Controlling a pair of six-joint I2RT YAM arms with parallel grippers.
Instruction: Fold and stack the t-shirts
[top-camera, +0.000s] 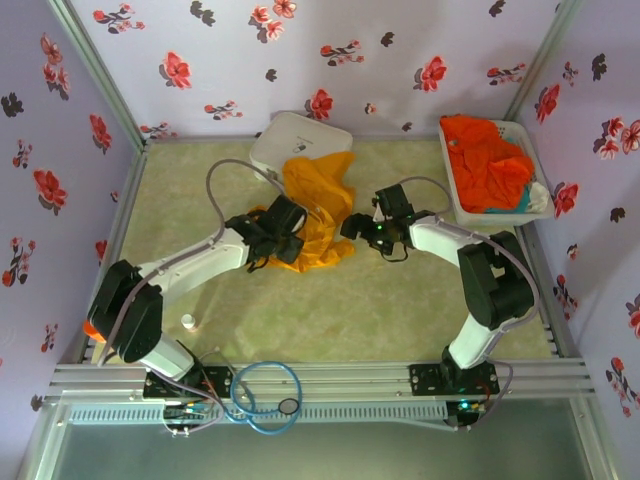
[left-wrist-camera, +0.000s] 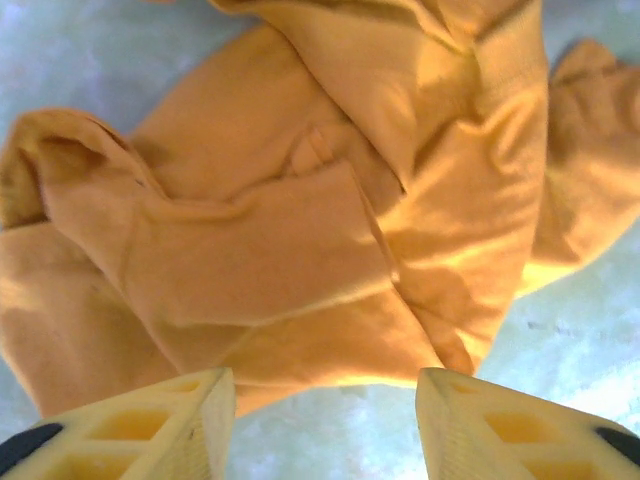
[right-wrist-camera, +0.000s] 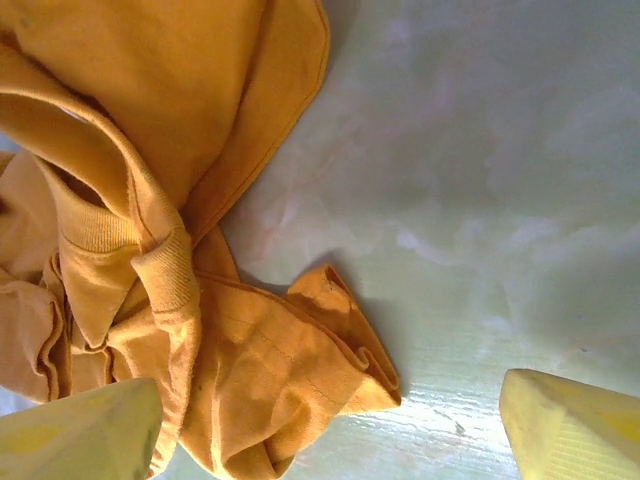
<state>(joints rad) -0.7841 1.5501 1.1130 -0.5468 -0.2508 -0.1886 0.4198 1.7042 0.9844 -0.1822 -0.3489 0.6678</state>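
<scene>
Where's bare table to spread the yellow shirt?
Widest: near strip along the front rail. Also back-left corner beside the white case. Crowded: centre, around yellow shirt, left gripper and right gripper; basket takes back right.

t-shirts 2: yellow t-shirt (top-camera: 322, 212), red-orange t-shirt (top-camera: 490, 160) | white case (top-camera: 295, 140) 1 | basket (top-camera: 487, 218) 1

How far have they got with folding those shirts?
Nothing looks done yet: no folded shirt, no stack. In hand: the yellow-orange t-shirt lies crumpled mid-table, with the left gripper and right gripper both open by it, gripping nothing. Still to do: folding it, then the red-orange t-shirt heaped in the basket.
</scene>
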